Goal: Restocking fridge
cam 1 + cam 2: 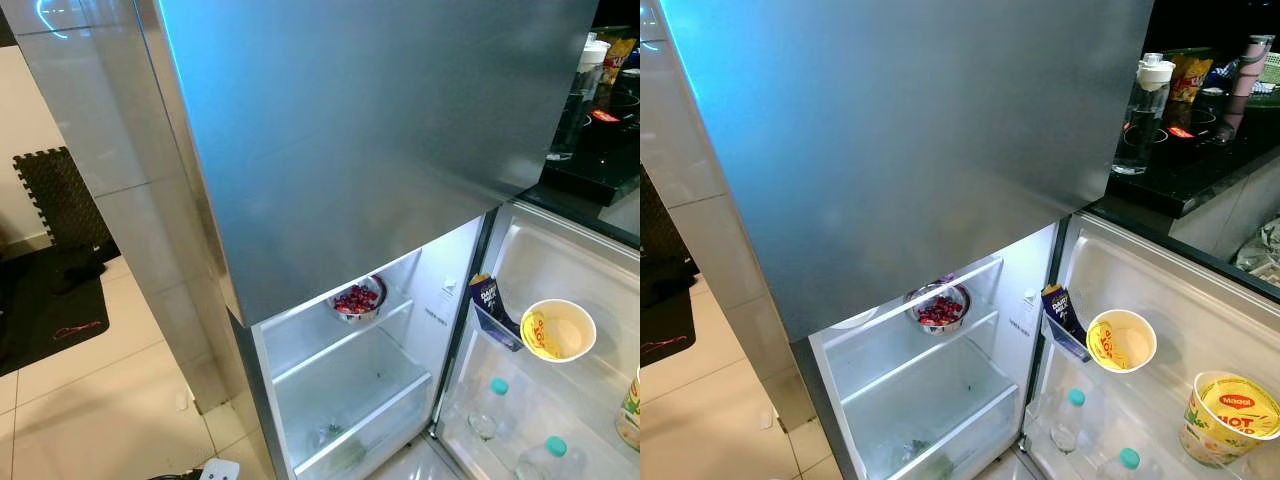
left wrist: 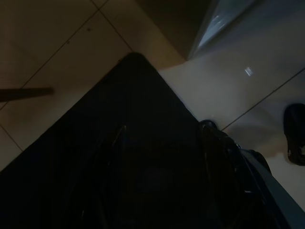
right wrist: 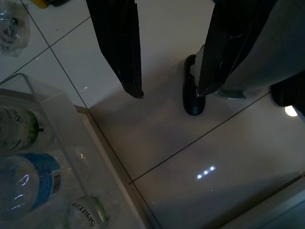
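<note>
The fridge [image 1: 380, 150] stands before me with its grey upper door closed and its lower door [image 1: 1200, 300] swung open to the right. On an inner shelf sits a steel bowl of red fruit [image 1: 357, 299]. The door racks hold a yellow paper cup [image 1: 557, 330], a blue chocolate pack [image 1: 486, 295], a Maggi noodle cup [image 1: 1230, 415] and several water bottles [image 1: 488, 408]. My right gripper [image 3: 167, 94] hangs open over the floor tiles, beside the door's clear bin of bottles [image 3: 28, 176]. My left gripper [image 2: 163, 126] hangs idle and open over a black mat, in deep shade.
A black counter [image 1: 1200, 170] to the right of the fridge carries a clear bottle [image 1: 1140, 115] and snack packs. Black mats [image 1: 50, 290] lie on the tiled floor at left. The lower fridge shelf [image 1: 350, 390] has free room. A dark shoe-like shape [image 3: 192, 95] sits on the tiles.
</note>
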